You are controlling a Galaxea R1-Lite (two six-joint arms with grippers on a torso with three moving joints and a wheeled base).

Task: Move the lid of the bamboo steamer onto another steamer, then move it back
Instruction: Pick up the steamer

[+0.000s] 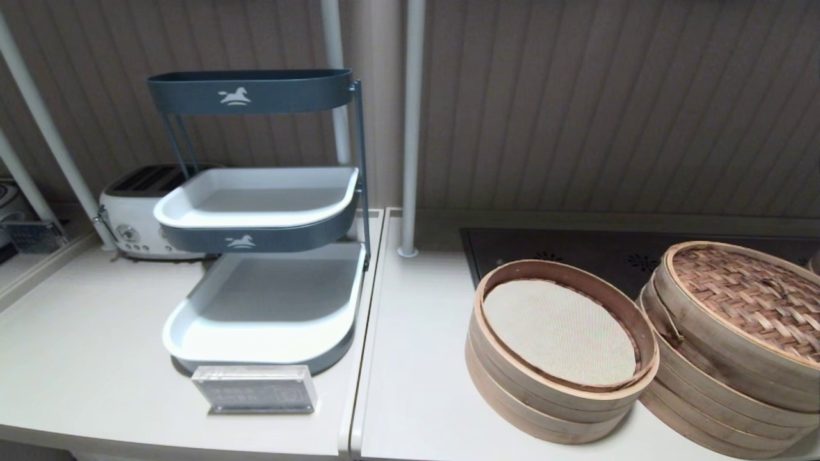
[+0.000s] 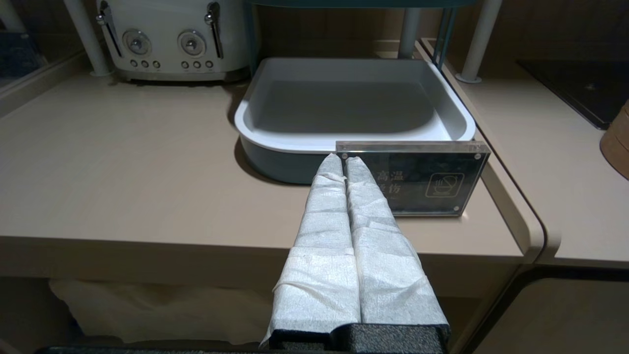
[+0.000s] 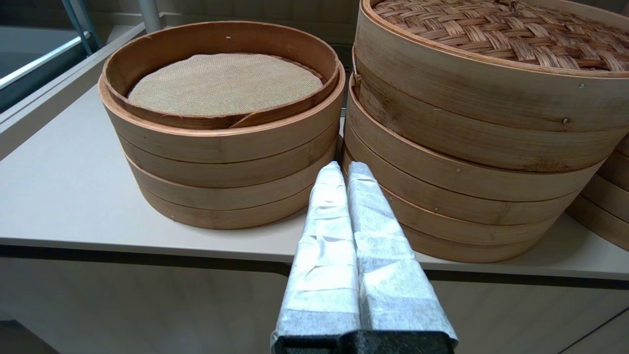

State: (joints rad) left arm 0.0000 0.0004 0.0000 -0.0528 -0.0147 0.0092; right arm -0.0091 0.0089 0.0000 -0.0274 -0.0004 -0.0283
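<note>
The bamboo steamer lid (image 1: 749,294) (image 3: 491,29), with its woven top and pale hoop rim, lies slightly askew on top of another steamer (image 1: 705,397) (image 3: 467,196) at the right of the counter. That stack's own darker lid does not show. To its left stands a lidless bamboo stack (image 1: 557,390) (image 3: 221,162) with a cream liner inside. My right gripper (image 3: 342,167) is shut and empty, low in front of the gap between the two stacks. My left gripper (image 2: 342,160) is shut and empty, at the counter's front edge. Neither gripper appears in the head view.
A tiered rack of white trays (image 1: 256,192) stands at the left, with a toaster (image 1: 128,218) behind it and an acrylic sign (image 1: 256,387) (image 2: 422,177) in front. A black cooktop (image 1: 576,246) lies behind the steamers. Another bamboo stack (image 3: 609,196) shows at the far right.
</note>
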